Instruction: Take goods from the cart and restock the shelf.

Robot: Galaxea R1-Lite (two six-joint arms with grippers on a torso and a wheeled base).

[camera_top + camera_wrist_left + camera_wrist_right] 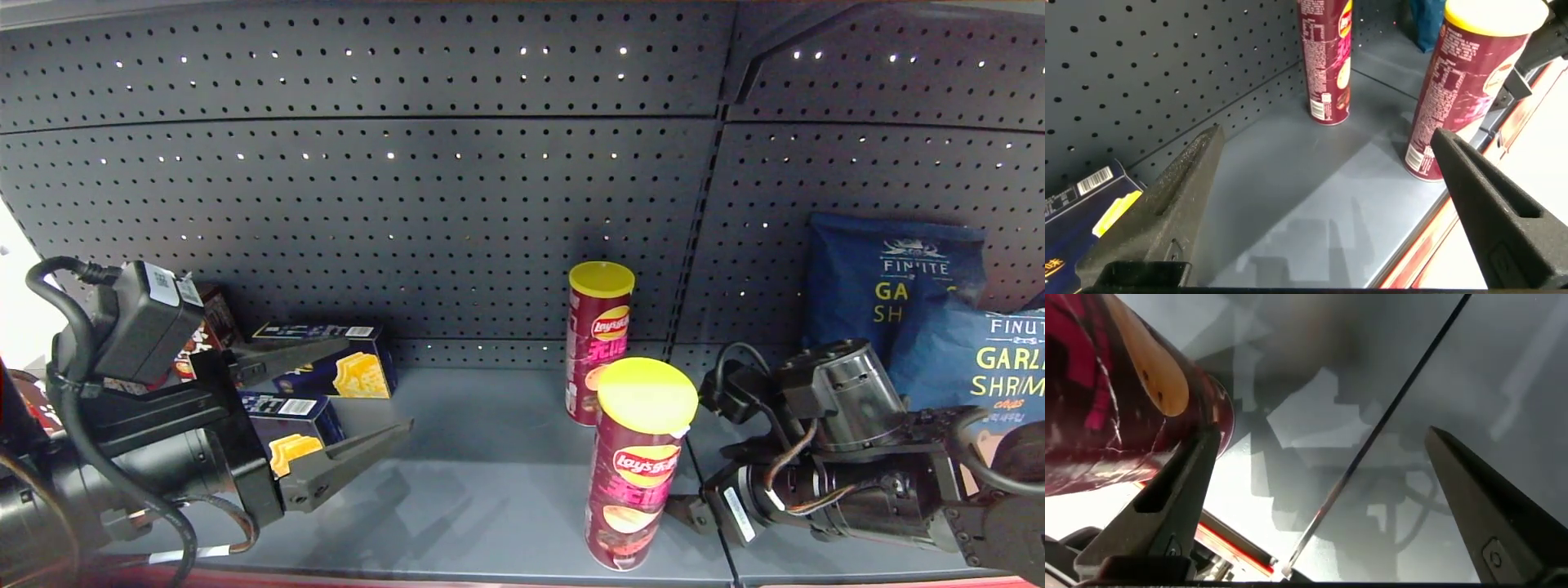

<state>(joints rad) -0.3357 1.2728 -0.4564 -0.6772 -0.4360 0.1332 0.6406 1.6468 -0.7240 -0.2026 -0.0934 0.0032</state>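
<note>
So here's what we've got: two maroon chip cans with yellow lids are standing upright on the grey shelf (490, 457). The front can (641, 465) is right up near the shelf's front edge, and the back can (598, 351) is a bit behind it, closer to the pegboard back (408, 204). The two are near each other but not touching. The right gripper (1323, 434) is down low on the robot's right side of the front can, with its jaws spread wide and nothing held between them. One finger sits just beside the can's lower part, and honestly we can't tell whether it's actually touching. The left gripper (377, 384) is over on the left end of the shelf, well apart from both cans. It's also released, with fingers splayed and nothing in them. Right by it are a couple of blue boxes (335, 367) with yellow artwork, one nearer the back panel and one closer to the front. Over on the far right, some blue snack bags (890, 278) stand leaning against the back panel behind the right arm.
</note>
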